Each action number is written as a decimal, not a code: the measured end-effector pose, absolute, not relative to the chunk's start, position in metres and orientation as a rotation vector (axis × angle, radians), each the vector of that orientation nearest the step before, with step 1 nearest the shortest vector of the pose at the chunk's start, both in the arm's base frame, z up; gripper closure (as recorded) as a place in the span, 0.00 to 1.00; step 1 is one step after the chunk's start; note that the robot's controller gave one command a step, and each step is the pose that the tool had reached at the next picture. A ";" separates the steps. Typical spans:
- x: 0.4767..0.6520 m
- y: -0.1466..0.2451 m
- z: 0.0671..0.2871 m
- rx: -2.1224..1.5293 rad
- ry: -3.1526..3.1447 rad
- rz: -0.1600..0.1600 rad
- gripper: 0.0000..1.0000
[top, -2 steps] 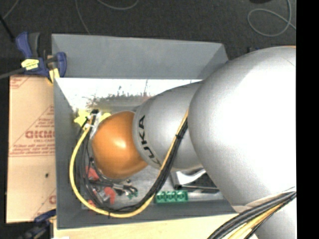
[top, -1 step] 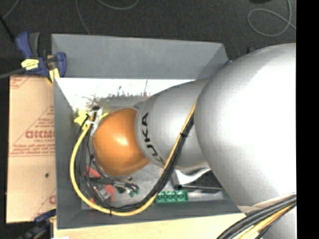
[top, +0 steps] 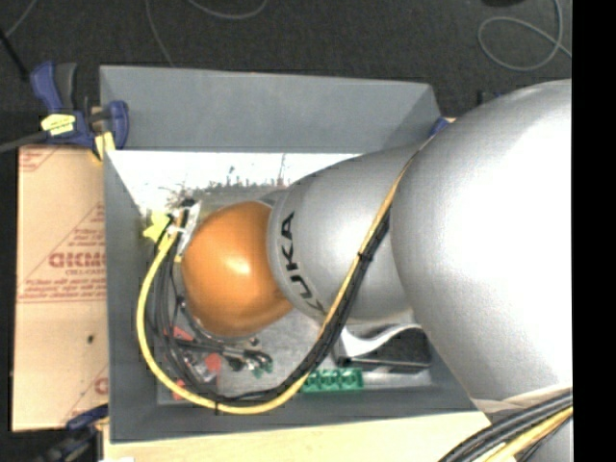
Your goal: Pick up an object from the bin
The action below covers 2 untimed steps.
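A green ridged piece (top: 332, 381) lies against the bin's front wall, right of the middle. Just behind it a white curved thing (top: 370, 339) pokes out from under the arm, with a flat black thing (top: 405, 355) beside it on the right. Small red and green bits (top: 223, 361) sit on the floor at the front left, among dark cables; I cannot tell whether they are loose.
The silver arm reaches in from the right and covers most of the bin floor. Its orange cover hangs over the left middle of the bin. A yellow cable loops from it along the left and front walls.
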<state>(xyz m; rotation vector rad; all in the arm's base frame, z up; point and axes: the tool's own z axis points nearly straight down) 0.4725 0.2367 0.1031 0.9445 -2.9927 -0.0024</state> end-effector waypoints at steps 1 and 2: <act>0.473 0.237 0.126 0.943 -2.994 -0.003 1.00; 0.474 0.237 0.144 0.945 -3.000 -0.004 1.00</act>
